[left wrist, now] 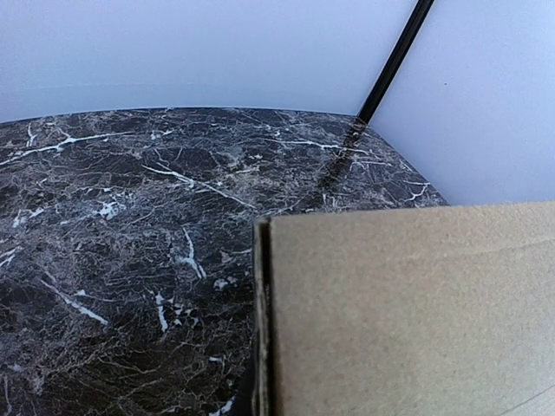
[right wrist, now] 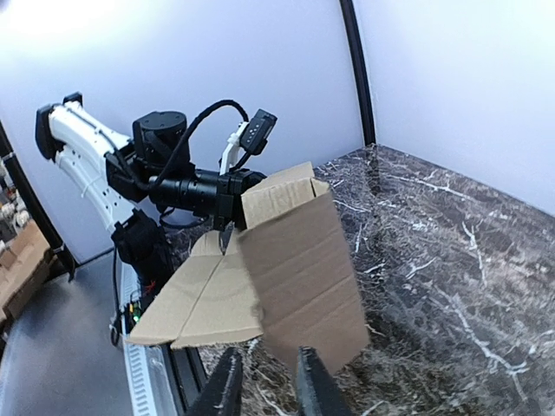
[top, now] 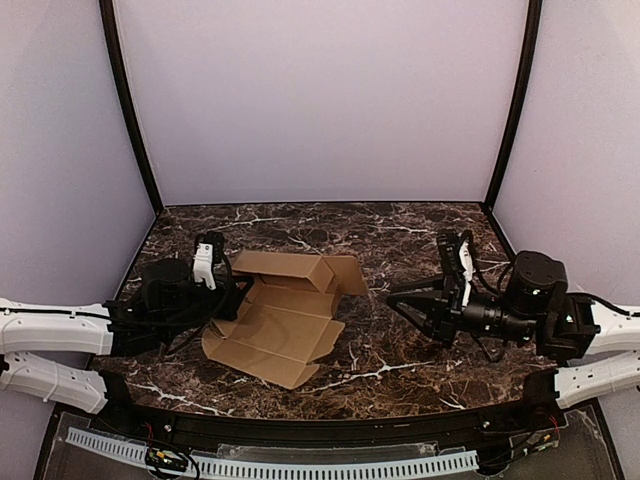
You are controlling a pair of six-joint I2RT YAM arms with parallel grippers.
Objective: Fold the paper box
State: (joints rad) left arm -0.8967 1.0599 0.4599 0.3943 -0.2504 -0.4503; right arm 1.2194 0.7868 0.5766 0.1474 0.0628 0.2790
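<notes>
The paper box (top: 280,315) is a brown cardboard die-cut lying left of the table's middle. Its far part (top: 300,268) is folded up into a raised wall with a flap. My left gripper (top: 226,276) is at the left end of that raised wall and looks shut on it. Its fingers are hidden in the left wrist view, where the cardboard (left wrist: 408,312) fills the lower right. In the right wrist view the left gripper (right wrist: 224,232) pinches the box (right wrist: 299,269) from behind. My right gripper (top: 392,297) (right wrist: 267,386) hovers right of the box, narrowly open and holding nothing.
The dark marble table (top: 400,240) is bounded by white walls with black corner posts (top: 130,110) (top: 512,100). A perforated white rail (top: 270,466) runs along the near edge, below both arm bases.
</notes>
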